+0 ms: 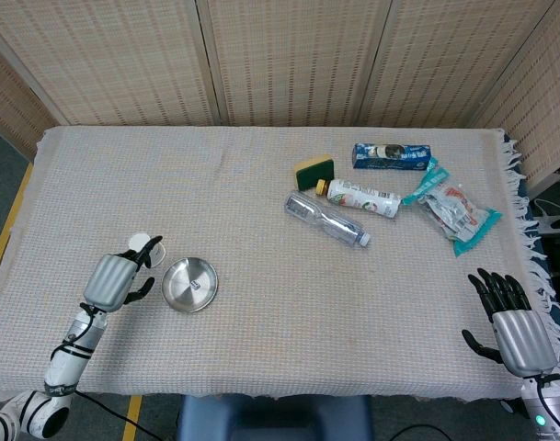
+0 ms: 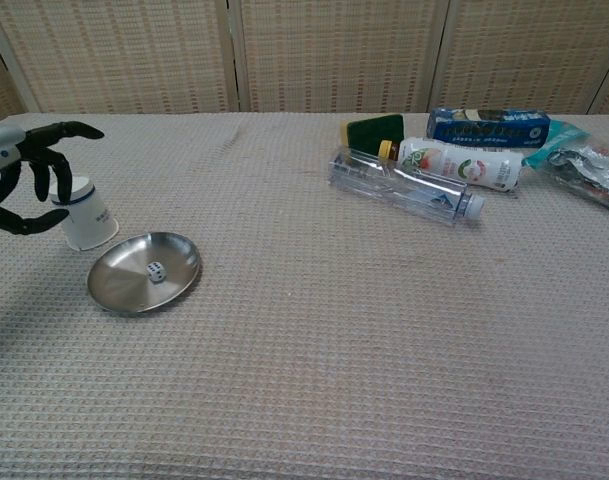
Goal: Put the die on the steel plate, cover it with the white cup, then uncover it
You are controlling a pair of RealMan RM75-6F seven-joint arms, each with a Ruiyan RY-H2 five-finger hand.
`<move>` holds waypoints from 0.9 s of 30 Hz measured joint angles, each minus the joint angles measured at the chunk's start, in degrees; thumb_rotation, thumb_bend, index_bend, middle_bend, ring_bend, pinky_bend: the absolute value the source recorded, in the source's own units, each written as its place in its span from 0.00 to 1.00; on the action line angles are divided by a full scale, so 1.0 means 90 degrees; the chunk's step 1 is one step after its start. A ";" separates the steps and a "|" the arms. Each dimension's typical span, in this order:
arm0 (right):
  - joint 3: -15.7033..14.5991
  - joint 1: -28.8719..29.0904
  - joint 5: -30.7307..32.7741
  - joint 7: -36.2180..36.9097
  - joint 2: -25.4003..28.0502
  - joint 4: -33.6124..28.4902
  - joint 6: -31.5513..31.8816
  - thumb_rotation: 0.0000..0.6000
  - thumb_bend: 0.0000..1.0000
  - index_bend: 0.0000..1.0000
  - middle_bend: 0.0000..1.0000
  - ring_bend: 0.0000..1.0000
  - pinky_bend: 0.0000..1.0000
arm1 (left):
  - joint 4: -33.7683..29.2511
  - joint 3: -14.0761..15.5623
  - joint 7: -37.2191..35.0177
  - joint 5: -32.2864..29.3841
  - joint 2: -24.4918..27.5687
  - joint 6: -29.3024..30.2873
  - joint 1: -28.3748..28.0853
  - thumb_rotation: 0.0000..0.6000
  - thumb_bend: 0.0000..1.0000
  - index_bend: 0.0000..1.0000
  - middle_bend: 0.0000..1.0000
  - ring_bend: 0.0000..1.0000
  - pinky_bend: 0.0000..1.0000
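Observation:
The steel plate [image 1: 189,285] [image 2: 144,272] lies near the table's front left. The white die [image 2: 156,270] [image 1: 196,286] rests on it, right of its middle. Just behind and left of the plate stands the white cup [image 2: 85,217] [image 1: 143,245], narrow end up. My left hand [image 2: 24,172] [image 1: 114,280] hovers at the cup's left side, fingers spread and arched over its top, thumb low beside it, holding nothing. I cannot tell whether a fingertip touches the cup. My right hand [image 1: 514,322] hovers open at the front right corner, seen only in the head view.
At the back right lie a clear plastic bottle [image 2: 399,187], a white drink bottle [image 2: 454,163], a green-yellow sponge [image 2: 374,129], a blue box [image 2: 489,128] and a teal snack packet [image 1: 450,207]. The tablecloth's fringed edge [image 1: 528,248] runs down the right side.

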 measured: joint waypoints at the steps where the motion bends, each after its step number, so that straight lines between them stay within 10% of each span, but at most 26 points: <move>1: -0.0009 0.0001 -0.0016 -0.0012 -0.0003 -0.0003 -0.0002 0.89 0.19 0.00 0.00 0.00 0.00 | -0.0010 -0.0019 -0.0042 -0.0069 0.0041 -0.0093 -0.0008 1.00 0.36 0.01 0.04 0.00 0.16; 14: -0.0013 -0.0023 0.0026 -0.0117 -0.0022 -0.0042 0.0009 0.89 0.19 0.00 0.00 0.00 0.00 | 0.1321 -0.0195 -0.1056 -0.0460 -0.0312 -0.1351 -0.0574 1.00 0.36 0.03 0.02 0.00 0.00; 27: 0.0020 0.0019 0.0139 -0.0129 -0.0039 -0.0011 -0.0104 0.89 0.19 0.00 0.00 0.00 0.00 | 0.2299 -0.0214 -0.1433 -0.0519 -0.0834 -0.1718 -0.0863 1.00 0.35 0.21 0.21 0.14 0.25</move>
